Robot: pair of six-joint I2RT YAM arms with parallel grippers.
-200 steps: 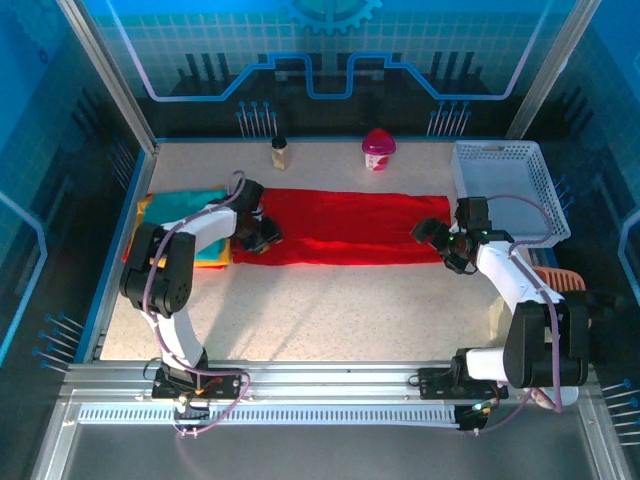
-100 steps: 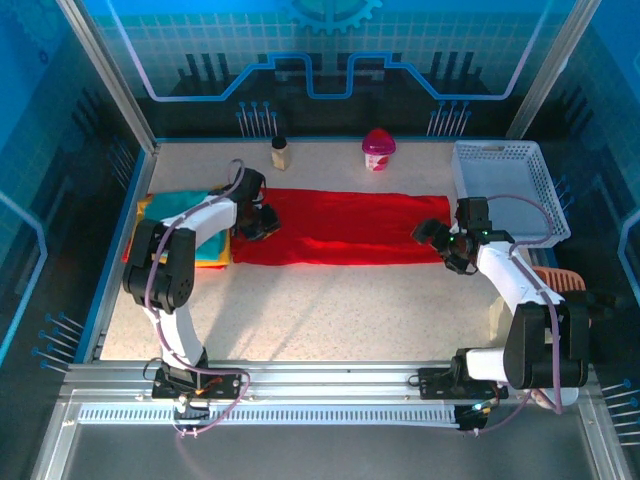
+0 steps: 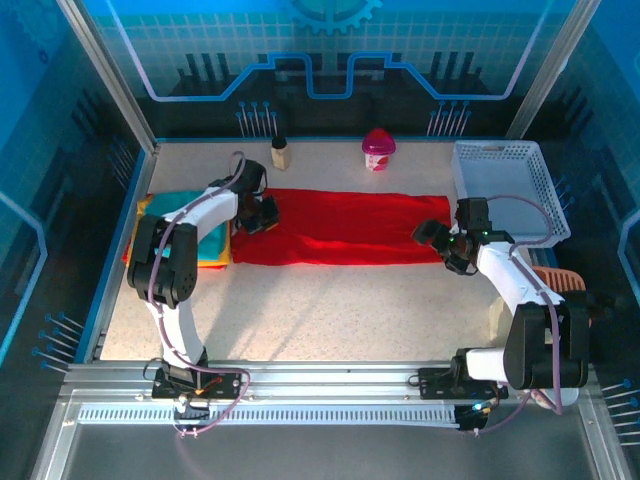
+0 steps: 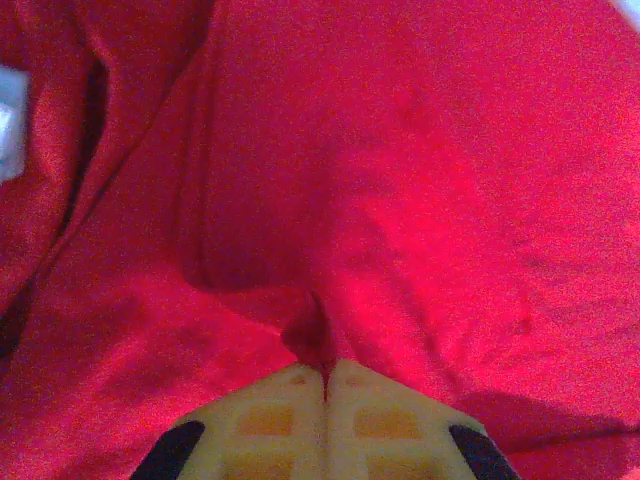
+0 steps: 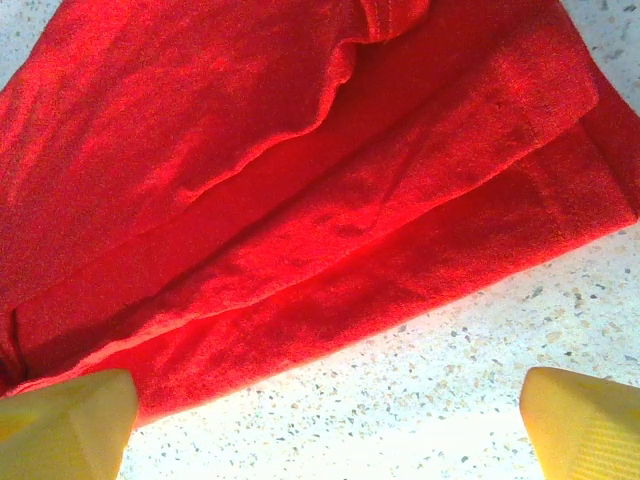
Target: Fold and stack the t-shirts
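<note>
Top view, L to R. Far L on the speckled table [image 3: 330, 310]: a folded stack, teal tee [image 3: 185, 205] on top w/ yellow and orange tees [image 3: 144, 212] peeking out beneath along the L edge.

Just R of the stack, my left claw [image 3: 262, 213] sits on the L end of the red tee [image 3: 345, 228]. Left wrist view: my left claw [image 4: 325, 372] is pinched tight, yellow pads [image 4: 270, 420] pressed together w/ a small raised ridge of the red tee [image 4: 400, 180] caught between them. Cloth around it is creased; a pale patch [image 4: 10, 95] shows at the L edge, too blurred to tell what it is.

The red tee lies as a long flat band across the table's middle, running L-R between my two claws. Behind it, near the back wall: a small jar [image 3: 280, 153] w/ dark lid, then a pink lidded pot [image 3: 378, 149], both upright, apart from the cloth.

At the band's R end, my right claw [image 3: 447, 245] is spread wide, holding nothing. Right wrist view: right claw [image 5: 325, 430], yellow fingertips [image 5: 65, 420] at the bottom corners, far apart, over bare table [image 5: 450, 380] just beside the edge of the red tee [image 5: 300, 200], which shows several folded layers.

Far R, back corner: white lattice basket [image 3: 510, 190], beside the tee's end.
</note>
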